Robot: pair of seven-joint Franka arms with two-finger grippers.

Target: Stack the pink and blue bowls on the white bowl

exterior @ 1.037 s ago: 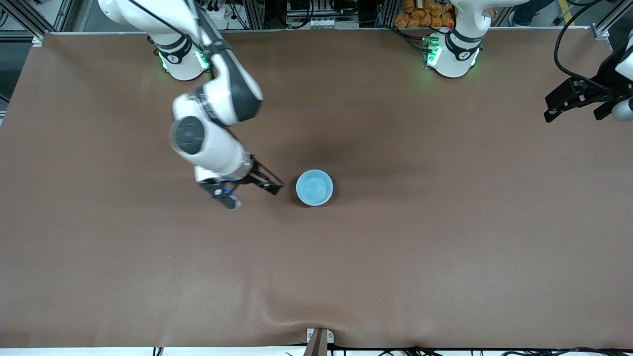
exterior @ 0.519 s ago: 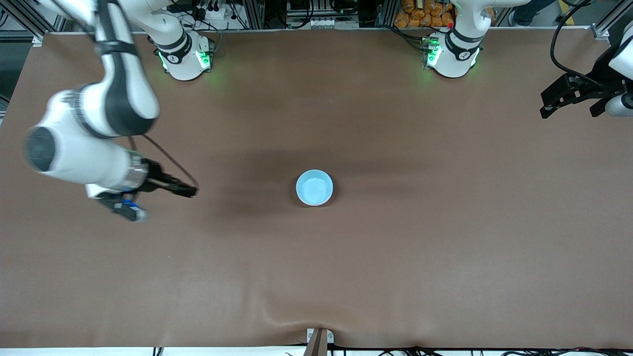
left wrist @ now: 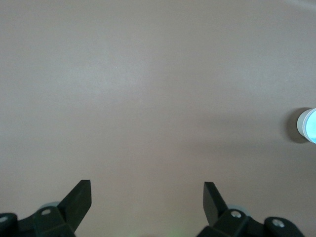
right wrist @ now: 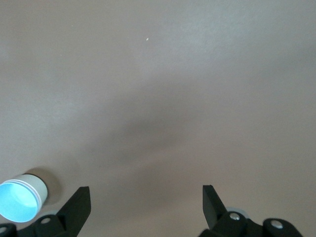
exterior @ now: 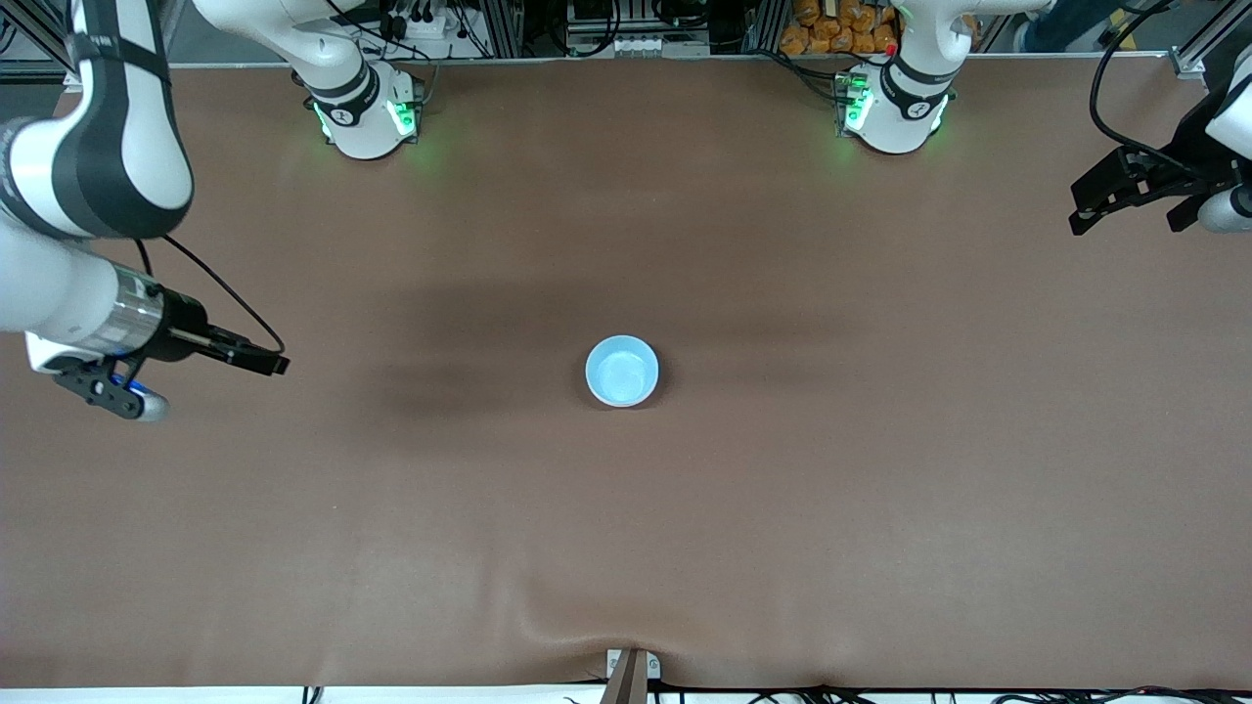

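The light blue bowl (exterior: 622,371) stands upright at the middle of the table. In the right wrist view the blue bowl (right wrist: 17,202) sits nested in a bowl with a white outer wall (right wrist: 35,184). It also shows at the edge of the left wrist view (left wrist: 311,124). The pink bowl is hidden. My right gripper (exterior: 266,362) is open and empty over bare table toward the right arm's end, well apart from the bowl; it also shows in the right wrist view (right wrist: 145,197). My left gripper (exterior: 1081,207) is open and empty at the left arm's end and waits; it also shows in the left wrist view (left wrist: 146,195).
The brown table cover (exterior: 782,508) has a raised fold at the edge nearest the front camera. A small clamp (exterior: 631,670) sits at that edge. The arm bases (exterior: 364,117) stand along the edge farthest from the front camera.
My right arm has swung away from beside the blue bowl toward its own end of the table, gripper empty. The bowl has not moved. The left arm has stayed nearly still.
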